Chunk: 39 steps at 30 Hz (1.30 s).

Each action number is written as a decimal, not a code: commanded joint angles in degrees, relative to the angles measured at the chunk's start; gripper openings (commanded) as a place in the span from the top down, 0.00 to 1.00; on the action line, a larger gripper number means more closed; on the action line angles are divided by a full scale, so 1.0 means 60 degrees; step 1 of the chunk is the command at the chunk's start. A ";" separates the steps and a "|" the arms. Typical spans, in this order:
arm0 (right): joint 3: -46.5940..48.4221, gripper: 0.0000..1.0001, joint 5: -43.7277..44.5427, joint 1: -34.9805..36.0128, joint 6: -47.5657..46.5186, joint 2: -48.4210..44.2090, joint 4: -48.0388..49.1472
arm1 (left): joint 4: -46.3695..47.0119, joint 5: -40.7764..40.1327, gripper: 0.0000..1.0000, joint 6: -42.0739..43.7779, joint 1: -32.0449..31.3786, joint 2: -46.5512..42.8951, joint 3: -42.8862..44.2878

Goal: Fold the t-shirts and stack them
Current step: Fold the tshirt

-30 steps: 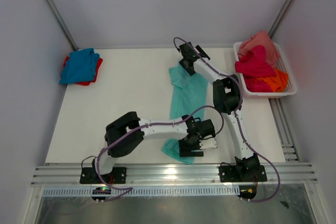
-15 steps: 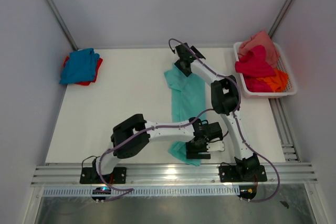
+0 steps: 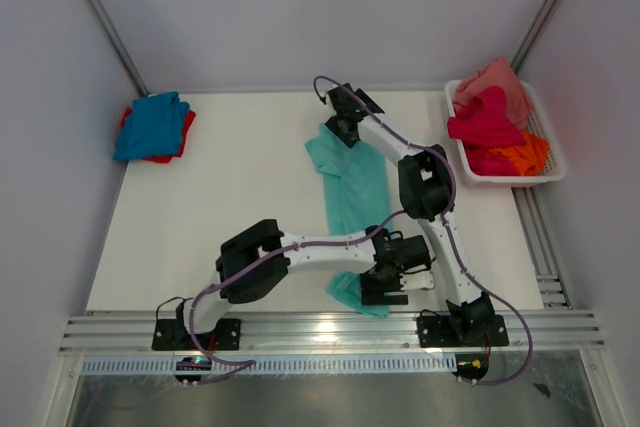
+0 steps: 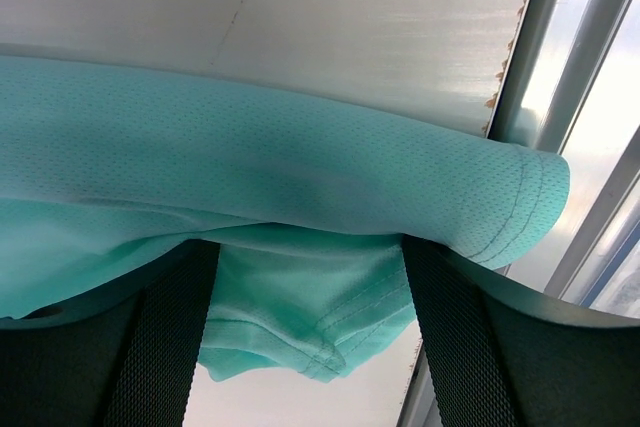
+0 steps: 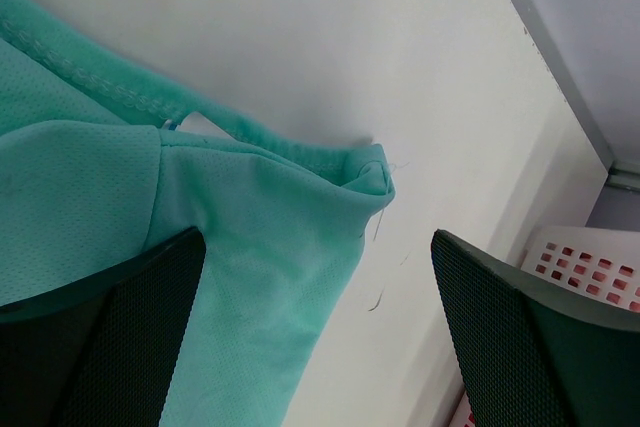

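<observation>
Left gripper sits over the near end of the mint tee. Its jaws are apart with the hem bunched between them, not pinched as far as I can tell. The tee lies on the table as a long strip running near to far, leaning a bit left. Right gripper is over the far corner, jaws wide. So each arm gets its own end.

Table: mint tee, blue-on-red tees, basket.
</observation>
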 commanded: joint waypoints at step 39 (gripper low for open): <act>0.0827 0.01 0.0419 -0.0245 0.0290 0.0477 0.0183 | 0.1715 -0.4381 0.05 -0.0057 0.5669 -0.8184 -0.0383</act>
